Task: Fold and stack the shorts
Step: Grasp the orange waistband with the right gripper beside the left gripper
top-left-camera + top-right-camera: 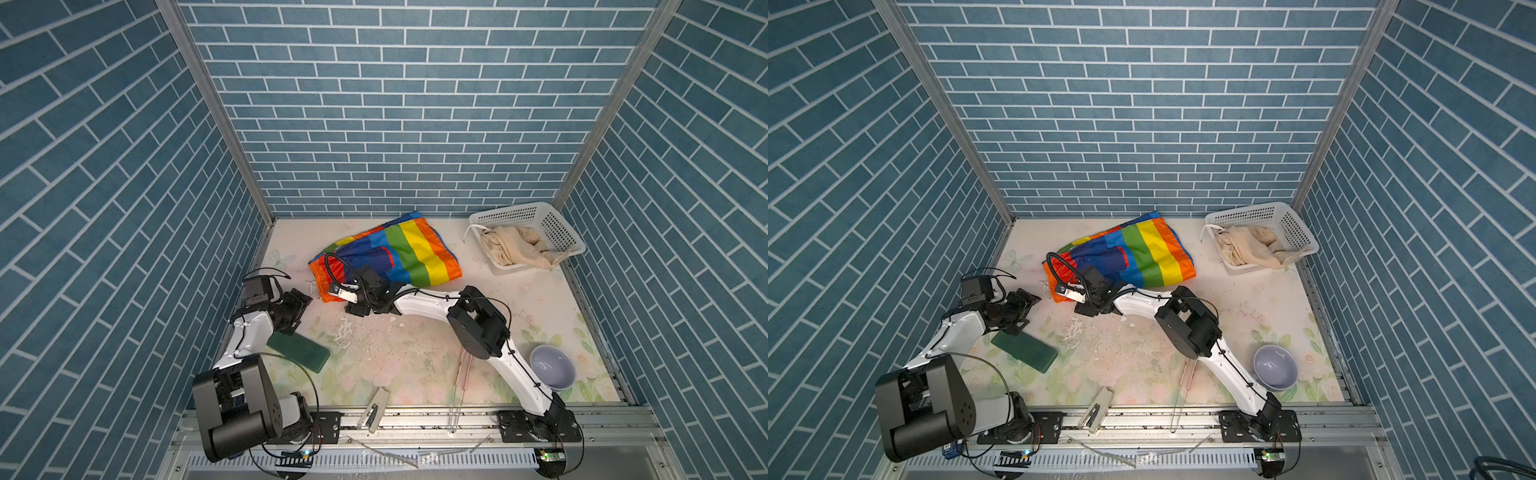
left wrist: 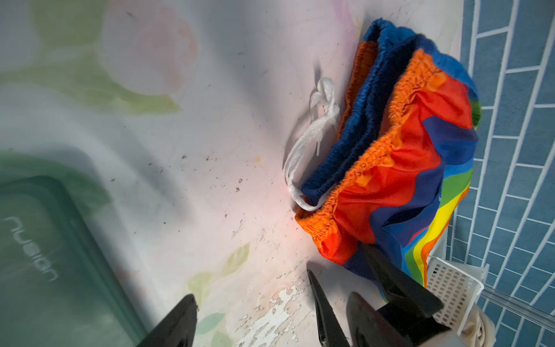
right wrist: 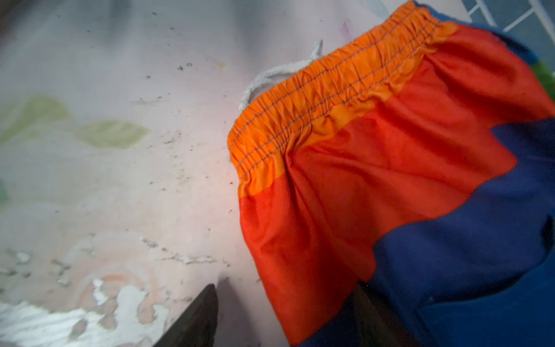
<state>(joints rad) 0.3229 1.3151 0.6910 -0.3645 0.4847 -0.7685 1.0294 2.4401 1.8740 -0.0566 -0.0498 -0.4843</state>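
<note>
Shiny striped fabric, the rainbow shorts [image 1: 409,253] [image 1: 1144,254], lies rumpled and unfolded on the flowered desk [image 1: 419,357], a little left of centre in both top views and close to the back wall. Its orange gathered waistband [image 3: 327,99] faces the lower left of those views, with a white drawstring [image 2: 313,132] trailing out onto the desk beside it.

The beige shorts [image 1: 515,248] [image 1: 1250,246] sit bunched inside a white basket [image 1: 559,226] at the right rear corner of the desk, well apart from the striped pair.

The right gripper [image 3: 286,285] reaches across the middle to the waistband corner of the rainbow shorts. Its fingers [image 3: 198,315] are apart: one is over bare desk, the other is at the red and blue cloth, and the hem edge lies between them, not pinched.

The left gripper [image 1: 300,313] hangs near the left edge of the desk, just left of the waistband and not touching it. Its fingers [image 2: 177,321] are spread with nothing between them. Just below it in both top views lies a dark green lid [image 1: 299,353], and a pale purple bowl [image 1: 552,366] stands at the lower right.
</note>
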